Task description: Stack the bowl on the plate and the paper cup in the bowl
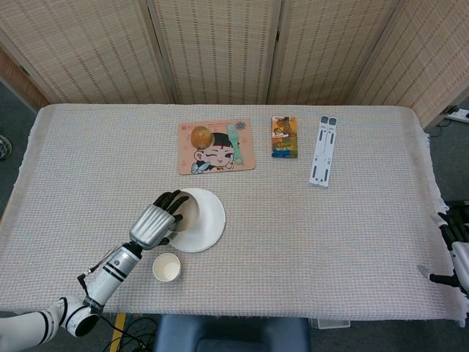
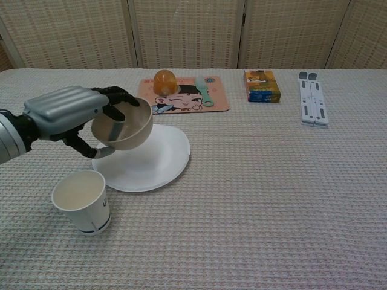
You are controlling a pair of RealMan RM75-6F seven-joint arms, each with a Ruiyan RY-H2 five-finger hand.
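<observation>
My left hand (image 1: 156, 224) (image 2: 68, 115) grips a beige bowl (image 1: 185, 210) (image 2: 123, 127) by its rim, fingers hooked inside it. The bowl hangs tilted above the left part of the white plate (image 1: 207, 220) (image 2: 154, 161). A paper cup (image 1: 166, 268) (image 2: 81, 200) stands upright on the cloth in front of the plate, just below my left forearm. My right hand (image 1: 456, 253) shows only at the right edge of the head view, off the table, fingers partly seen.
At the back lie a cartoon placemat (image 1: 216, 147) (image 2: 183, 95) with an orange ball (image 1: 201, 136) and a green spoon (image 1: 234, 141), a small snack box (image 1: 284, 136) (image 2: 262, 86) and a white folded stand (image 1: 323, 149) (image 2: 313, 106).
</observation>
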